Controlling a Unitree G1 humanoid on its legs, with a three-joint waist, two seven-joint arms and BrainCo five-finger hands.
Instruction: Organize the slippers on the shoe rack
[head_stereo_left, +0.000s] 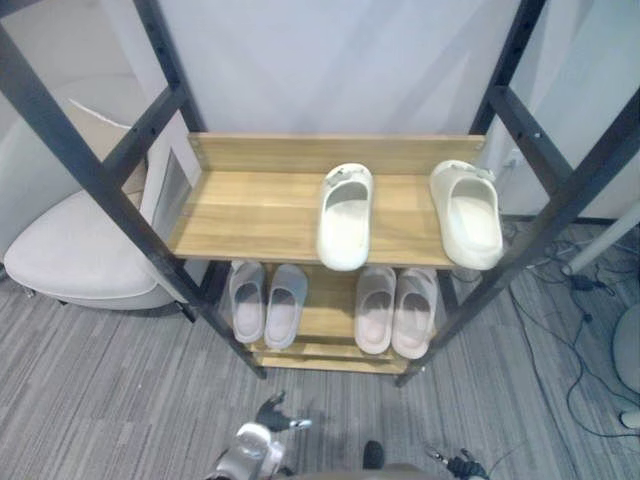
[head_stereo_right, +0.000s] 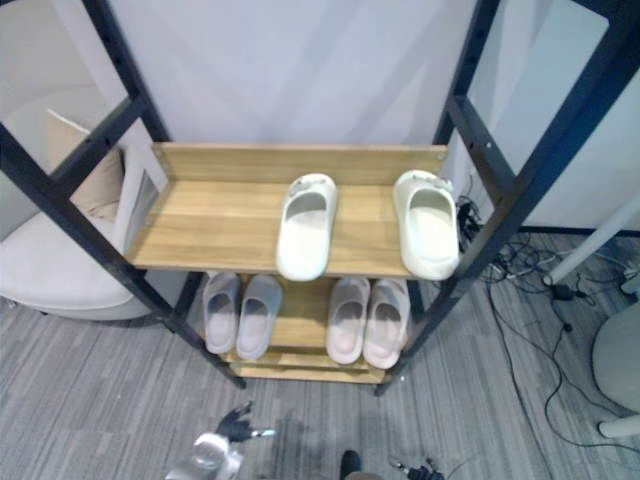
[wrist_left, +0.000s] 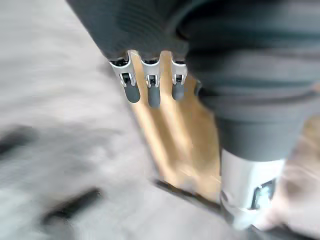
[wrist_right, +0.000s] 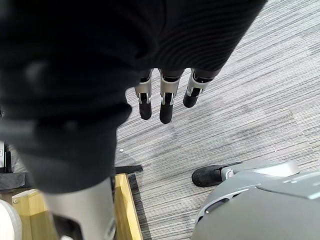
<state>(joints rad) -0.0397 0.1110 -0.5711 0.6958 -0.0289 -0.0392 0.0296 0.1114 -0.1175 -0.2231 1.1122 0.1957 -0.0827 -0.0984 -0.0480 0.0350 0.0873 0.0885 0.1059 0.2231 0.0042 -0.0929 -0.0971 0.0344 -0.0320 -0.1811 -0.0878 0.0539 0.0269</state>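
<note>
Above the carpet (wrist_right: 240, 100), left hand (wrist_left: 149, 86) and right hand (wrist_right: 167, 106) slack-fingered, empty.

One shoe rack (head_stereo_left: 250, 215) holds six slippers: two white slippers (head_stereo_left: 345, 218) above, four pale slippers (head_stereo_left: 285, 305) below.

The left half of the top shelf (head_stereo_left: 245, 215) is lying bare, leaving room to reach in. The middle white slipper (head_stereo_left: 345, 218) and the right white slipper (head_stereo_left: 468, 215) are filling the other half. Dark slanted bars (head_stereo_left: 95, 175) are crossing at both sides. Grey slippers (head_stereo_left: 266, 303) are standing in two pairs on the lower shelf (head_stereo_left: 325, 312), with bare wood between.
</note>
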